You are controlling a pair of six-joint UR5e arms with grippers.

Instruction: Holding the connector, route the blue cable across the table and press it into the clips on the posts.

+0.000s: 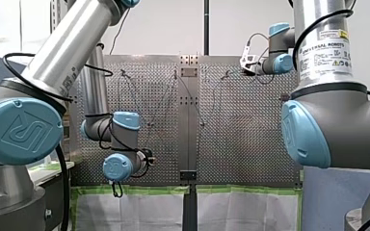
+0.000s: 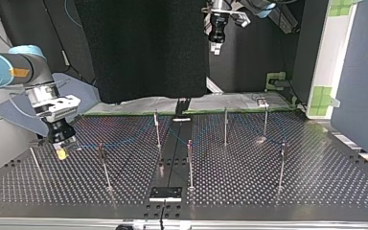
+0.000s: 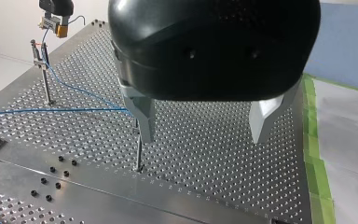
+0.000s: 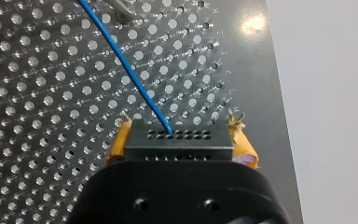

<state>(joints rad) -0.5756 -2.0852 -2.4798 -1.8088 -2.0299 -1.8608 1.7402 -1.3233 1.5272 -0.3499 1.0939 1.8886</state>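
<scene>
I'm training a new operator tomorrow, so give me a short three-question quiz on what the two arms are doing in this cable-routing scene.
1. True or false: the left jaws stand open and hold nothing.
2. The blue cable ends in something clamped by the right jaws. What is it? A) a post B) the connector C) a strip of green tape
3. Fill in: the pads pressing on the connector are ____ in colour.

Key: 1 true; 2 B; 3 yellow.
</scene>
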